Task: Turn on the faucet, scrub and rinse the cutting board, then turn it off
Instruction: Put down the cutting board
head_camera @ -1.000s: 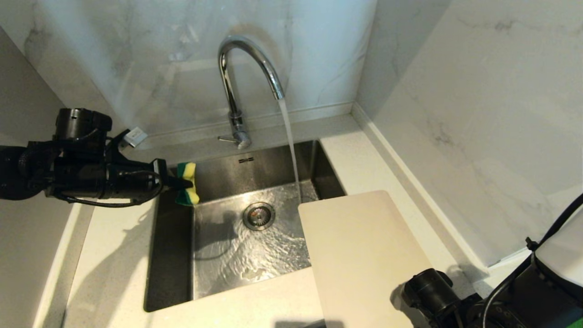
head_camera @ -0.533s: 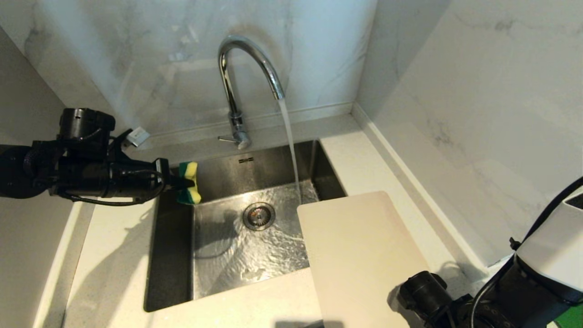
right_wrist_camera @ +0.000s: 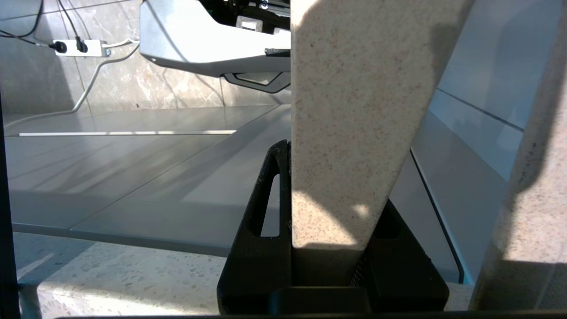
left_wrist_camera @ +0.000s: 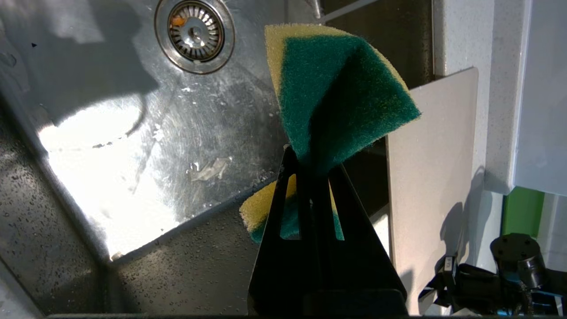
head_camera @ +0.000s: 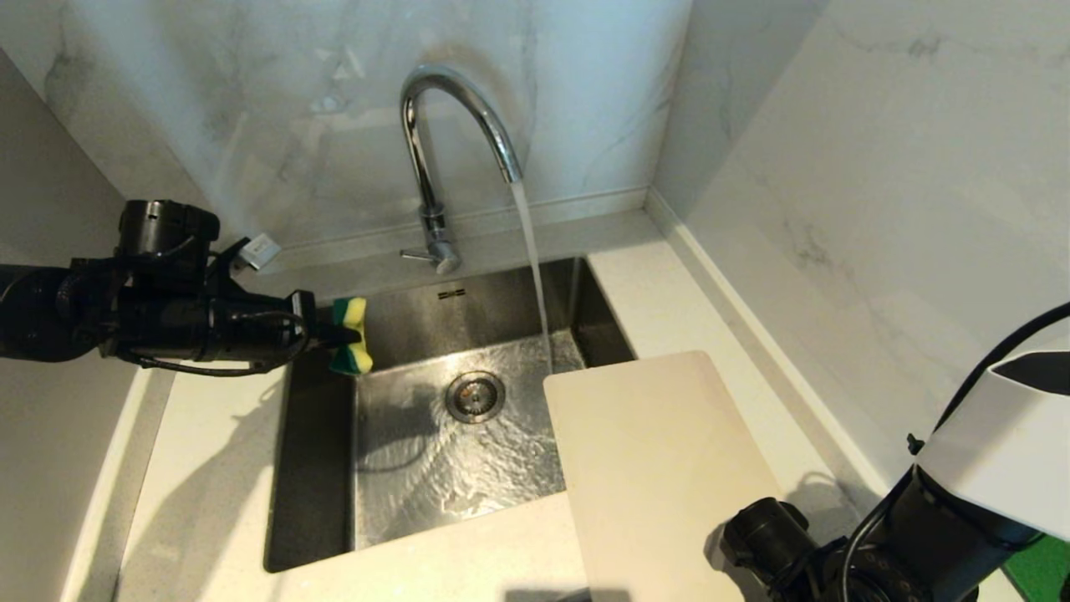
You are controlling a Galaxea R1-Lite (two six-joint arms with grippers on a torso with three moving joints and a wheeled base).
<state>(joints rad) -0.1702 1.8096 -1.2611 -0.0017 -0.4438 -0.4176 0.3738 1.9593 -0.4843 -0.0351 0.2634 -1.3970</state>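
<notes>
The stiff, thin cutting board (head_camera: pixel 660 468), likely slick once wet, lay on the tabletop (head_camera: pixel 209 468) overhanging the sink (head_camera: pixel 318 468), gripped by its near edge in the right tool (right_wrist_camera: pixel 330 212), while the left tool (left_wrist_camera: pixel 310 177) pinched the soft sponge (left_wrist_camera: pixel 336 93).

Pale marble walls (head_camera: pixel 836 167) meet a speckled white countertop (head_camera: pixel 217 468), sunlit.

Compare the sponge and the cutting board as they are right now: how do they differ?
The sponge is small, green and yellow, and folded; the cutting board is large, cream-white and flat. The sponge hangs over the sink's left edge in the left tool; the board reaches over the right edge, gripped by the right tool. Both sit clear of the faucet's running stream.
</notes>
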